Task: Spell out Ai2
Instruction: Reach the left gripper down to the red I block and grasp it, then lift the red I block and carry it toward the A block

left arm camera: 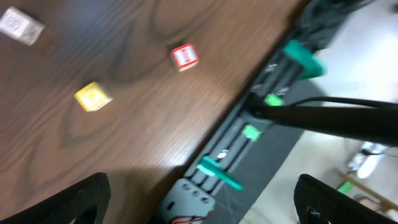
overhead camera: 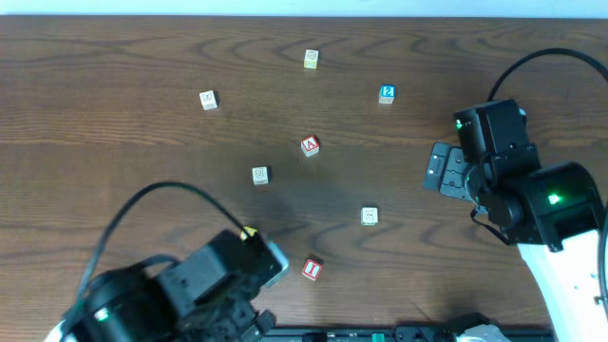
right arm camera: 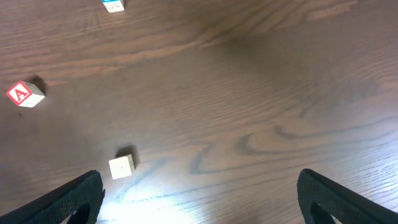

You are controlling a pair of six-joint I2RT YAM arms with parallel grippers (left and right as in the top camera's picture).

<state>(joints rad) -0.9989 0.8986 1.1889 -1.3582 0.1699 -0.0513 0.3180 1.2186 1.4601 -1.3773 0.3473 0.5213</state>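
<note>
Around the A block (overhead camera: 309, 145): letters loose, none lined up yet.
2 block (overhead camera: 386, 93) sits up-right of it, I block (overhead camera: 312, 269) well below. Left gripper (left arm camera: 202, 186) and right gripper (right arm camera: 199, 180) are spread wide and empty, probably readied for a first pick. Faces of the other blocks (overhead camera: 259, 175) are unreadable.

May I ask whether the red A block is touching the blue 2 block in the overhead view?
No, a wide stretch of bare table separates the red A block from the blue 2 block.
</note>
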